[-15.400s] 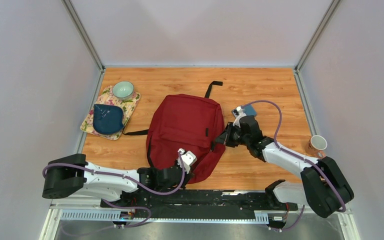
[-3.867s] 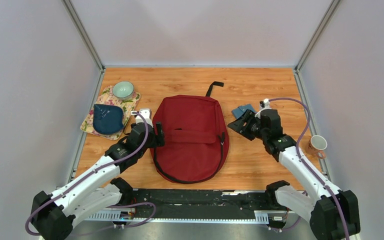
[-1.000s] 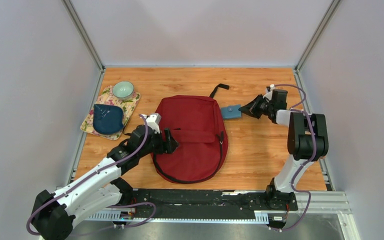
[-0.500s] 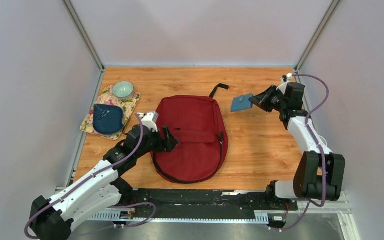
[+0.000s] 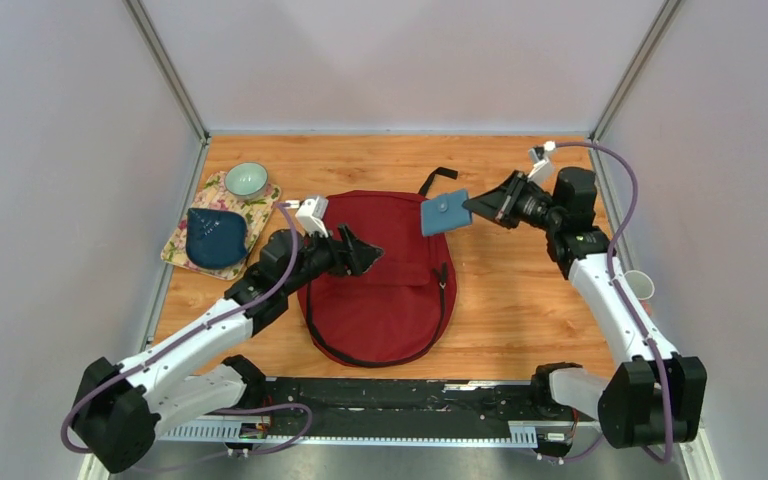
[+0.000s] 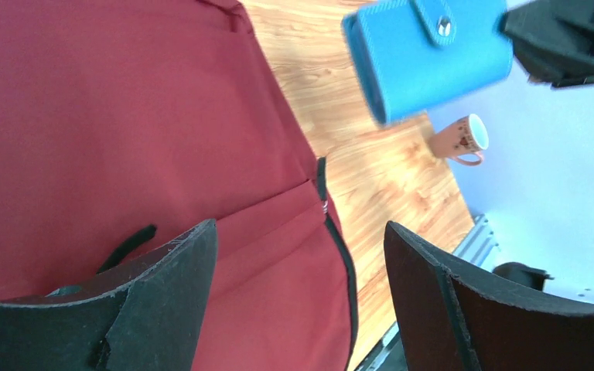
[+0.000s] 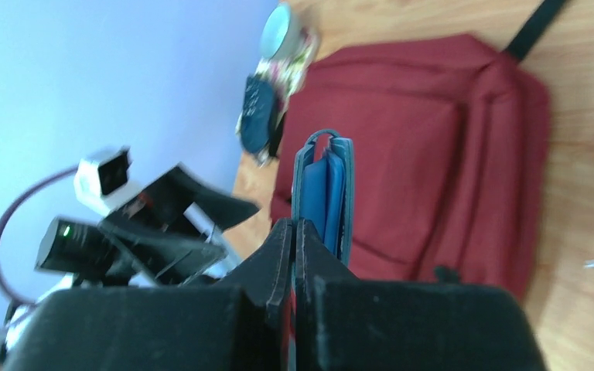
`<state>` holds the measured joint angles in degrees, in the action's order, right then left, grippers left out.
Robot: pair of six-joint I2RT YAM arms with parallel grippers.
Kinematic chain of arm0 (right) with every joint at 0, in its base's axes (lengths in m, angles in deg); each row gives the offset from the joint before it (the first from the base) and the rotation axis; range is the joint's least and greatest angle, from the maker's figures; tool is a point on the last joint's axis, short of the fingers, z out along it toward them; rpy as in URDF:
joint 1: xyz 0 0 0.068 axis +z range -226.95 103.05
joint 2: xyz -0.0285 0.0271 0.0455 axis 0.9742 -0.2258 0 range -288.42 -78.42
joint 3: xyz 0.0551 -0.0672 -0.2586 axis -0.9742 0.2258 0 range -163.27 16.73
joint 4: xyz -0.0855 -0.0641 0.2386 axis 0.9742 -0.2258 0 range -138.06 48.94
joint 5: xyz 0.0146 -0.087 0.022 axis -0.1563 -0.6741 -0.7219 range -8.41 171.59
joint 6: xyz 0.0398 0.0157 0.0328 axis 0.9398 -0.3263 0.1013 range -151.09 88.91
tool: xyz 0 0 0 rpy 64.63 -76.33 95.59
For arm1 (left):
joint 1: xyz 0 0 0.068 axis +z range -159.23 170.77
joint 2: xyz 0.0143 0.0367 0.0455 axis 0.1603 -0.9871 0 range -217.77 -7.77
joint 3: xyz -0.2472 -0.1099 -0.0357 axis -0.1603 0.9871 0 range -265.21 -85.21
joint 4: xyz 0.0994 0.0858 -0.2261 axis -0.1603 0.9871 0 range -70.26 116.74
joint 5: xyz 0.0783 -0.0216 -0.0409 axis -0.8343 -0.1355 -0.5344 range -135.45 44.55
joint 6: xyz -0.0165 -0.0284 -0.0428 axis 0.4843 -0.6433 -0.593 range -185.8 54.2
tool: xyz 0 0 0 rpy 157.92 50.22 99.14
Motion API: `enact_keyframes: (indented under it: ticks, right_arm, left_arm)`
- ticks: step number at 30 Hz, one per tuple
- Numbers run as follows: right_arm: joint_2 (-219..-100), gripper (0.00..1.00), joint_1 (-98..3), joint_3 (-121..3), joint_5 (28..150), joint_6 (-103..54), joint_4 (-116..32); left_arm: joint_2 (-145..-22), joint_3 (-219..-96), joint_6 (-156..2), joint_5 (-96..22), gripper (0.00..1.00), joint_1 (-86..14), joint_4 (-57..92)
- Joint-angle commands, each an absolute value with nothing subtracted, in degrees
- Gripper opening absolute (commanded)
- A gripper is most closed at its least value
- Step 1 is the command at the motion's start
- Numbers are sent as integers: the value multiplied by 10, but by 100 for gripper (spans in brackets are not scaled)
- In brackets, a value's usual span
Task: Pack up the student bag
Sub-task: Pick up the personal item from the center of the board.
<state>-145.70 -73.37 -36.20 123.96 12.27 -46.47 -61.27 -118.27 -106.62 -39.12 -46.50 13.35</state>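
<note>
The student bag (image 5: 380,290) is laid flat in the middle of the wooden table (image 5: 520,300), front up, with its top loop toward the far wall. The left gripper (image 5: 365,256) is held over the bag's upper left part, its 2 fingers (image 6: 162,294) spread wide and nothing between them; whether the fabric is touched cannot be judged. A blue snap wallet (image 5: 445,213) is pinched by one edge in the right gripper (image 5: 472,206), above the bag's top right corner. A mug (image 5: 637,287) is seen by the right wall.
</note>
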Motion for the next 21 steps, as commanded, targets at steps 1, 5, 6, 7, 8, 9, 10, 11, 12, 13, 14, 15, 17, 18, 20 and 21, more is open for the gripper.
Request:
enact_keyframes:
  ticks: [1, 5, 6, 7, 8, 9, 10, 11, 12, 13, 14, 15, 17, 18, 20, 21]
  right_arm:
    - [-1421, 0, -684, -320, 1278, 187, -392]
    - [-1406, 0, -647, -302, 1282, 231, -347]
    - [-1405, 0, -640, -300, 1280, 234, -345]
    - [-1400, 0, -625, -299, 1277, 238, -338]
    - [-1399, 0, -620, -295, 1276, 242, -332]
    - [-1398, 0, -616, -293, 1275, 253, -326]
    - [-1395, 0, -607, -291, 1275, 261, -311]
    - [-1394, 0, -604, -287, 1276, 267, -303]
    - [-1392, 0, -602, -285, 1277, 279, -295]
    - [-1392, 0, -597, -285, 1278, 283, -283]
    - [-1392, 0, -597, -285, 1281, 289, -278]
    - [-1392, 0, -595, -285, 1284, 295, -272]
    - [-1396, 0, -592, -287, 1294, 310, -256]
    - [-1395, 0, -591, -285, 1296, 316, -249]
    - [-1394, 0, -587, -283, 1300, 328, -236]
    - [-1394, 0, -587, -280, 1302, 331, -234]
  left_arm:
    - [-659, -1205, -1121, -316, 86, -454, -8]
    - [-686, -1172, -1172, -294, 86, -440, -119]
    - [-689, -1165, -1197, -288, 86, -438, -142]
    - [-693, -1160, -1207, -278, 86, -433, -178]
    - [-702, -1155, -1216, -273, 86, -431, -188]
    - [-707, -1155, -1228, -268, 86, -429, -196]
    - [-711, -1154, -1233, -261, 86, -426, -209]
    - [-718, -1152, -1236, -258, 86, -427, -214]
    - [-719, -1149, -1246, -257, 86, -426, -221]
    - [-722, -1145, -1252, -253, 86, -425, -240]
    - [-725, -1138, -1258, -251, 86, -424, -252]
    - [-729, -1134, -1271, -247, 86, -423, -262]
    - [-740, -1126, -1283, -237, 86, -421, -298]
    - [-744, -1124, -1296, -234, 86, -421, -314]
    - [-760, -1119, -1319, -223, 86, -419, -365]
    - [-765, -1119, -1327, -217, 86, -418, -382]
